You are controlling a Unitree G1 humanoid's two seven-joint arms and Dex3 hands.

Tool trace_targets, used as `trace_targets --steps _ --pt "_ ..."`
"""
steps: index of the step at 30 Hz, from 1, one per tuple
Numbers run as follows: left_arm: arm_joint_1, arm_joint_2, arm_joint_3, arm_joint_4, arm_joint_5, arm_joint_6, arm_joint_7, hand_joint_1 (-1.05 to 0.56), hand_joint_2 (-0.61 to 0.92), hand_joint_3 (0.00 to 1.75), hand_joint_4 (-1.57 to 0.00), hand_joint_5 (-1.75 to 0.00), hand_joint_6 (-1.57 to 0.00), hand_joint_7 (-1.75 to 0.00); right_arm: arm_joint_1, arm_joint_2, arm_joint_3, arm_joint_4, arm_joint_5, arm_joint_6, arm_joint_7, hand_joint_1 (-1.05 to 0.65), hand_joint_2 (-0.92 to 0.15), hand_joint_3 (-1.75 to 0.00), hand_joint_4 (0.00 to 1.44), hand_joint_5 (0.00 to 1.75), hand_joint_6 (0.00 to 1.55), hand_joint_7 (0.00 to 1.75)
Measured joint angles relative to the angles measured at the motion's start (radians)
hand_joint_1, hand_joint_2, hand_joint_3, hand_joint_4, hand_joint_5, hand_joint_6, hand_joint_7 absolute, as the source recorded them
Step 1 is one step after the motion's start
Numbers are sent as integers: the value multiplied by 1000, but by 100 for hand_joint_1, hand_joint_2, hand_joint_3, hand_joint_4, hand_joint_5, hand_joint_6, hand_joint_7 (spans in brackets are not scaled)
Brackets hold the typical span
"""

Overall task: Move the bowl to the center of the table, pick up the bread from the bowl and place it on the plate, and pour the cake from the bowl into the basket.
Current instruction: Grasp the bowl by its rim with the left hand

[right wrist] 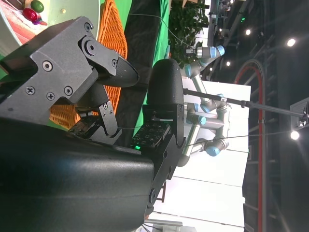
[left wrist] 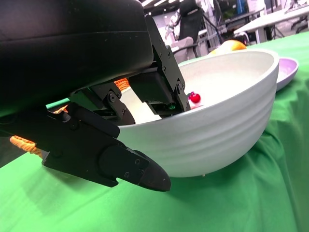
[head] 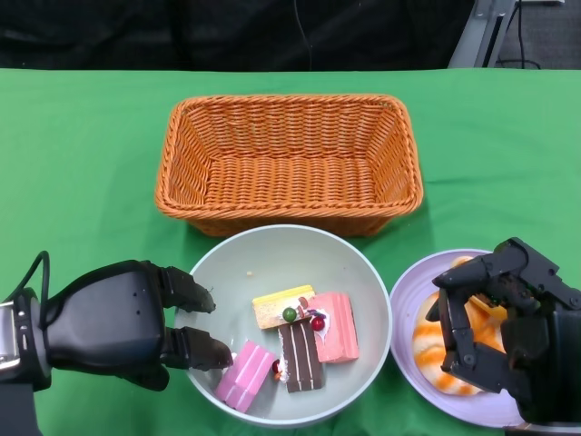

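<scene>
The pale green bowl (head: 363,282) stands at the near middle of the table and holds several cake slices: yellow (head: 281,307), pink (head: 334,329), brown (head: 300,356) and magenta (head: 243,374). My left hand (head: 118,322) is at the bowl's left rim, its fingers (left wrist: 159,92) reaching over the rim (left wrist: 217,121) and spread apart. The orange-and-white bread (head: 427,350) lies on the lilac plate (head: 408,291) to the bowl's right. Over it hovers my right hand (head: 513,327), fingers nearly closed. The right wrist view shows nothing between them.
The empty wicker basket (head: 182,173) sits just behind the bowl, its front wall almost touching the bowl's rim. Green cloth covers the table. In the left wrist view the plate (left wrist: 287,72) lies close beside the bowl.
</scene>
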Motion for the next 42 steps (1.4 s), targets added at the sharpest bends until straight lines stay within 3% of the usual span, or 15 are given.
trace_targets --steps 17,25,26,30,42 --pt "5 -81 6 91 -27 13 -19 -47 80 0 -92 -1 -88 -1 5 0 0 -1 -16 -4 -10 -8 -44 -112 81 150 81 113" --pt "1 -117 -27 164 11 14 130 -39 79 0 -101 -3 -95 -2 5 0 2 -3 -16 -4 -11 -8 -44 -112 81 150 80 113" --pt "-1 -118 -29 172 12 12 141 -35 79 0 -109 -5 -105 -5 5 0 2 -3 -16 -4 -11 -8 -44 -112 81 150 81 113" --pt "-3 -131 -30 206 5 -14 182 -30 76 0 -121 -6 -122 -7 7 0 2 -3 -16 -4 -11 -7 -44 -112 81 151 80 113" --pt "-8 -151 -48 258 2 -48 247 -29 76 0 -134 -9 -130 -5 13 0 9 -4 -15 -4 -17 -7 -44 -112 81 152 81 113"
